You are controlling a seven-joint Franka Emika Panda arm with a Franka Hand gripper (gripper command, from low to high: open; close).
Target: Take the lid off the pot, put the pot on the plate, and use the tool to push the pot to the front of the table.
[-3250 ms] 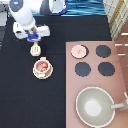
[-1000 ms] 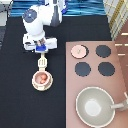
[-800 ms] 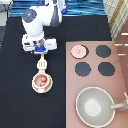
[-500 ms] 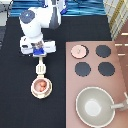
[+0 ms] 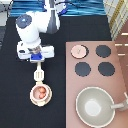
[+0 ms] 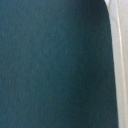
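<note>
The gripper [image 5: 36, 62] is hanging over the black table [image 5: 15, 95] toward the exterior view's left, right above the handle end of the small cream-white spatula tool [image 5: 39, 74]. It's gripping the tool by that end. The wrist view is just showing dark tabletop with a pale strip along one edge, no help there.

The tool's slotted head is pointing toward the exterior view's bottom and looks like it's touching or just beside the small pale pink pot [image 5: 40, 92] with the reddish-orange pieces inside. The pot is sitting on the cream-yellow round plate [image 5: 33, 99], so that step looks done. The lid is off too: the small pale pink disc lid [image 5: 78, 50] is lying on the upper-left burner of the pinkish-brown stove block [image 5: 111, 85], well apart from the pot.

My guess on handling: the tool is looking light and stiff, thin plastic, best held by the short handle so the wide head stays flat against the pot. The pot seems light and smooth, so it's probably sliding or skewing off the plate easily if pushed off-centre.
</note>
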